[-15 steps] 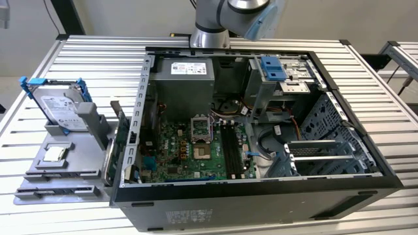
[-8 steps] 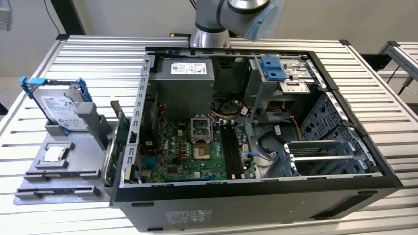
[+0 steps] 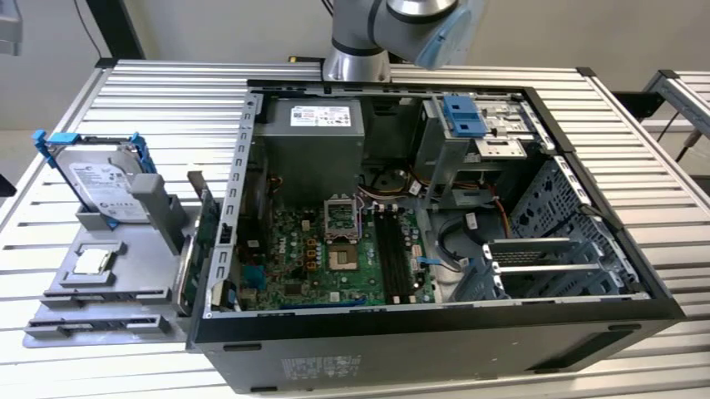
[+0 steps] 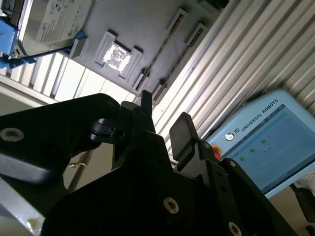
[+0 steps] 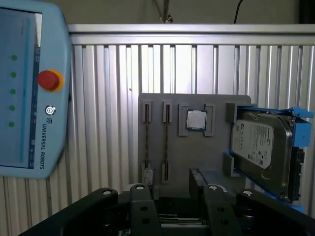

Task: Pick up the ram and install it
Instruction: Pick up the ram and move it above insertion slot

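Ribbed aluminium slats make up the surface (image 3: 621, 116) in the exterior view, and a large black metal computer case (image 3: 444, 341) lies open on it with a green motherboard (image 3: 299, 249) inside. Just beside the case, on the exterior view's left, sits a flat grey plastic tray (image 3: 100, 335). It carries a silver hard drive (image 3: 106, 183) in a blue bracket and a small square processor chip (image 3: 95, 260). A silver robot arm (image 3: 367, 41) rises behind the case.

In the second wrist view the black gripper (image 4: 165, 110) hangs well above the tray (image 4: 138, 24), fingers spread and holding nothing. The ram (image 4: 162, 46), a long thin dark stick seen edge-on, stands in a narrow slot of the tray. A light-blue teach pendant (image 4: 266, 142) lies on the slats.

In the first wrist view the ram (image 5: 166, 142) stands between the processor chip (image 5: 196, 119) and a second stick (image 5: 147, 142) of the same look in the neighbouring slot. The gripper (image 5: 172, 192) is apart from both.
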### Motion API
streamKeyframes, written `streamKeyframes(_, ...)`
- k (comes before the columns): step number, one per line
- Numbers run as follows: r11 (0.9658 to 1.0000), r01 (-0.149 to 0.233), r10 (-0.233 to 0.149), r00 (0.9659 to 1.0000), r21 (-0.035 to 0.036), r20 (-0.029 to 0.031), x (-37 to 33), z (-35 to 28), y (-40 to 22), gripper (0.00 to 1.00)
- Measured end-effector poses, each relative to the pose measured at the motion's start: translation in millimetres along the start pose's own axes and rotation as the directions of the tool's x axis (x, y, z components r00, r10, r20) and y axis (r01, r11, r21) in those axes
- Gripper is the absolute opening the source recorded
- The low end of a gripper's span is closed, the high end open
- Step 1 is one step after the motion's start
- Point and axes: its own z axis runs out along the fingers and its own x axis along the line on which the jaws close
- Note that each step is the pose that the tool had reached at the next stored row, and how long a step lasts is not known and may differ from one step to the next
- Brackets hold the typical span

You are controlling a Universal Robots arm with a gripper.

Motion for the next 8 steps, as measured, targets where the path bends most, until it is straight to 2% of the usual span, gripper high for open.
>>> streamKeyframes(8, 0.9999, 0.0, 0.0, 1.0, 0.0119, 0.0029, 0.3, 9.8, 0.1, 1.0)
